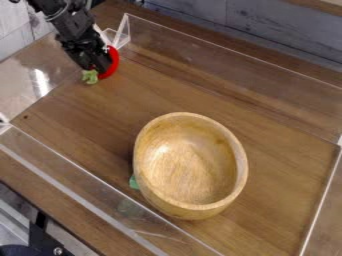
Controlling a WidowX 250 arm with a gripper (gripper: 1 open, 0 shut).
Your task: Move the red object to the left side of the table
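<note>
gripper (91, 66) black, over soft red object (107, 62), grip unclear; round wooden bowl (191, 165) on wood-grain table (267, 100).

My arm and claw, seen in the top left corner

My arm (54, 10) was black and blocky, built of dark, matte segments with a little pale metal showing between the parts. It narrowed into my claw (91, 56), also black, with two short, slim fingers (83, 52). Any screws, cables or markings on me were too small and dim to make out.

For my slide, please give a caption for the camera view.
Robot fingers at the red object in the table's far-left corner.
</note>
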